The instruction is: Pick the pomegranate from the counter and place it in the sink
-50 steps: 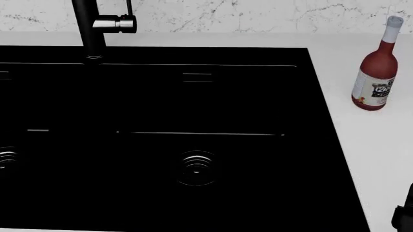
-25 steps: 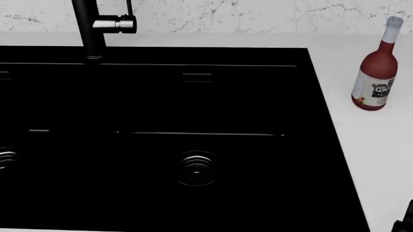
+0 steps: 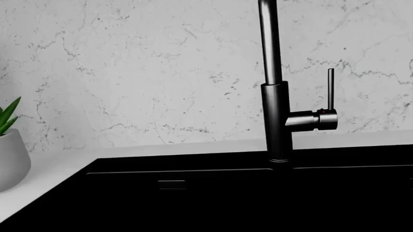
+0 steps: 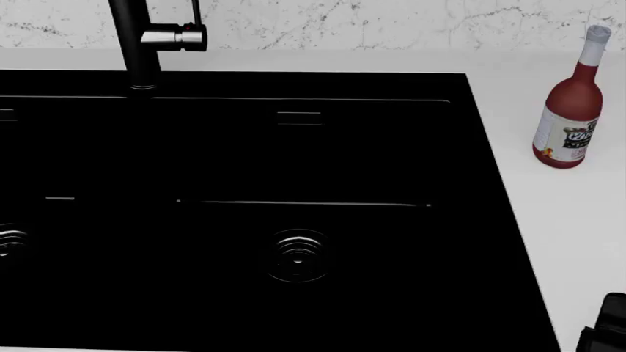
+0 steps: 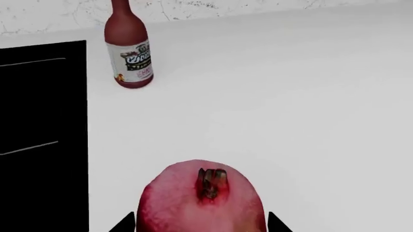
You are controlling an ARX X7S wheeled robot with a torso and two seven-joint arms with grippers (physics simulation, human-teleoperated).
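a: where is the pomegranate (image 5: 201, 202) right now?

b: right up against the right wrist camera, crown tip facing the lens, with a dark fingertip (image 5: 123, 224) of the right gripper (image 5: 200, 223) showing on either side of it. whether the fruit rests on the counter (image 5: 290, 96) or hangs just above it cannot be told

a: so the gripper has it?

b: it looks so. the tips sit tight at the fruit's flanks, which fits a grip closed around it, though the contact itself falls below the picture's edge. taking a round, glossy fruit across its widest part makes sense, since it would slip out of a shallow pinch

a: and the head view?

b: the fruit does not show there at all. only a dark bit of the right arm (image 4: 608, 330) appears at the lower corner, over the counter on the right of the sink (image 4: 245, 220). the red sauce bottle (image 4: 572, 110) stands upright on the counter further back, well apart from the fruit

a: what about the left arm?

b: its camera looks across the sink at the faucet (image 3: 277, 96), the marble backsplash (image 3: 129, 72) and a grey plant pot (image 3: 9, 159). the left gripper itself is not in any picture, likely parked out of the way

a: what remains?

b: the basin is empty, so the carry leftward over the sink's rim and the release appear to be still ahead
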